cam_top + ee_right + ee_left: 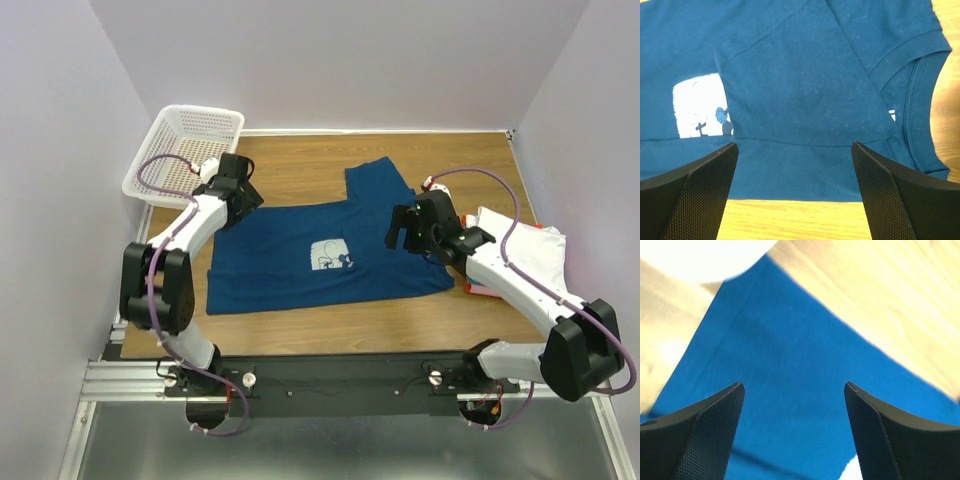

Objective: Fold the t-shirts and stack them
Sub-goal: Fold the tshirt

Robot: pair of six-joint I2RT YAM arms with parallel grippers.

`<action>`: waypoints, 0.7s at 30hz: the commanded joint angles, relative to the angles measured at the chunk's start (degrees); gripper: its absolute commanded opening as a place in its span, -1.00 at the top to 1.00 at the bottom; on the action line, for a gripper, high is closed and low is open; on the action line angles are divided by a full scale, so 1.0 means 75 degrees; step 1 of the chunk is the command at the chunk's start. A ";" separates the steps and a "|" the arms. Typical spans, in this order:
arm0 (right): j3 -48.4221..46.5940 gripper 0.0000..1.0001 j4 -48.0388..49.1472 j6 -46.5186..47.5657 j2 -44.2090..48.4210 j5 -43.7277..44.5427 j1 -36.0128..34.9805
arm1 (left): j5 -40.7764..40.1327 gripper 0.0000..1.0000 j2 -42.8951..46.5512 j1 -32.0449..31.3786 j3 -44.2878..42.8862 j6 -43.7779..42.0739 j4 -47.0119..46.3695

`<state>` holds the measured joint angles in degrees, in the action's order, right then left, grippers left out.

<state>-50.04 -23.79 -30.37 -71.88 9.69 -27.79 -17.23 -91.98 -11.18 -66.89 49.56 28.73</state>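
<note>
A dark teal-blue t-shirt (300,255) with a white square print (331,257) lies spread across the middle of the wooden table. My left gripper (243,197) is over the shirt's far left corner. In its wrist view the jaws stand open (794,390) with blue cloth (790,365) just beneath them and nothing pinched. My right gripper (400,232) hovers open (794,150) above the shirt's right edge, near the collar (917,95). A flap of cloth overlaps part of the print (697,105). Folded t-shirts are stacked at the right, white (525,245) on top with pink (478,290) showing beneath.
A white mesh basket (185,150) sits at the table's far left corner, just behind my left arm. Purple-white walls close in the table on three sides. Bare wood (330,335) shows between the shirt and the arms' mounting rail.
</note>
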 commanded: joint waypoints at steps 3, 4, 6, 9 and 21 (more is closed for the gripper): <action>-0.0324 -1.00 -0.0039 0.0240 -0.0260 0.0383 -0.0021 | -0.0631 -0.68 -0.1571 0.0119 -0.1333 0.0211 0.0550; -0.0312 -1.00 -0.0027 0.0264 -0.0260 0.0383 -0.0021 | -0.0655 -0.67 -0.1738 0.0120 -0.1625 0.0270 0.0598; -0.0312 -1.00 -0.0027 0.0299 -0.0319 0.0395 -0.0009 | -0.0702 -0.65 -0.2158 0.0154 -0.1861 0.0492 0.0762; -0.0277 -1.00 -0.0015 0.0358 -0.0331 0.0395 0.0014 | -0.0831 -0.62 -0.2593 0.0260 -0.2225 0.0762 0.1008; -0.0113 -1.00 0.0067 0.0651 -0.0213 0.0231 0.0049 | -0.1429 -0.35 -0.3274 0.0424 -0.2554 0.1911 0.1384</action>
<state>-50.74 -23.73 -26.83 -73.84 10.90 -27.66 -23.22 -114.56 -8.10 -84.71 59.05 36.56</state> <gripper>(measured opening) 0.997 0.694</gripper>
